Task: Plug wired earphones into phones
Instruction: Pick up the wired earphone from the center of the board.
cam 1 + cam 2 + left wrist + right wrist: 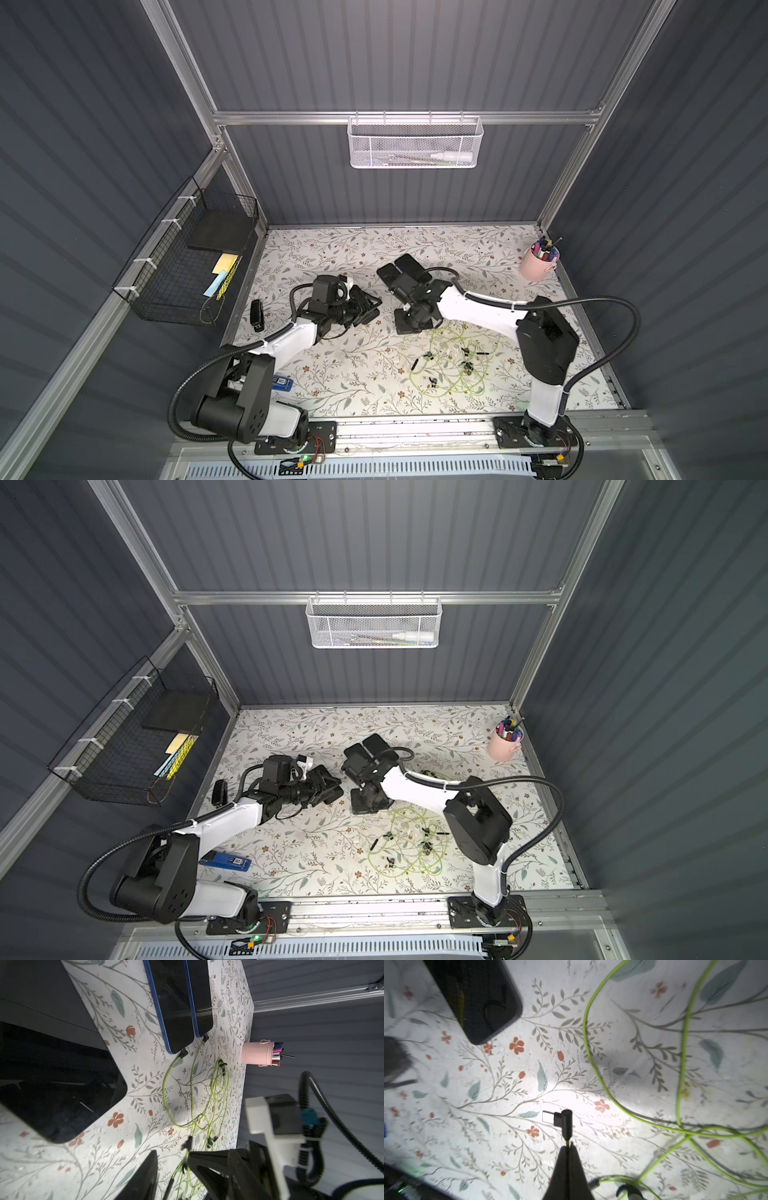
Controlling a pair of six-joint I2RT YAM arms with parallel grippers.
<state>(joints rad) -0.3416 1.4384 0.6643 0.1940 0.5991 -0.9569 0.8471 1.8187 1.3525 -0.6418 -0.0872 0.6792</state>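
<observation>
We count three phones (pixel 172 1012), two plugged in. Both arms stretch low, inward; right gripper (pixel 568 1148) pinches an earphones cable (pixel 591 1059) behind its plug (pixel 564 1123), near the third phone (pixel 477 1001). The left gripper (pixel 368 311) is about half open.

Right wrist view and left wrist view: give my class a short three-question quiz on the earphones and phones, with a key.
1. True or false: the right tool is shut on the earphone cable just behind a black plug.
2. In the left wrist view, how many phones have a plug at their end? A none, B two, C three.
3. Fill in: the pens stand in a ____ cup.
Key: 1 true; 2 B; 3 pink.
</observation>
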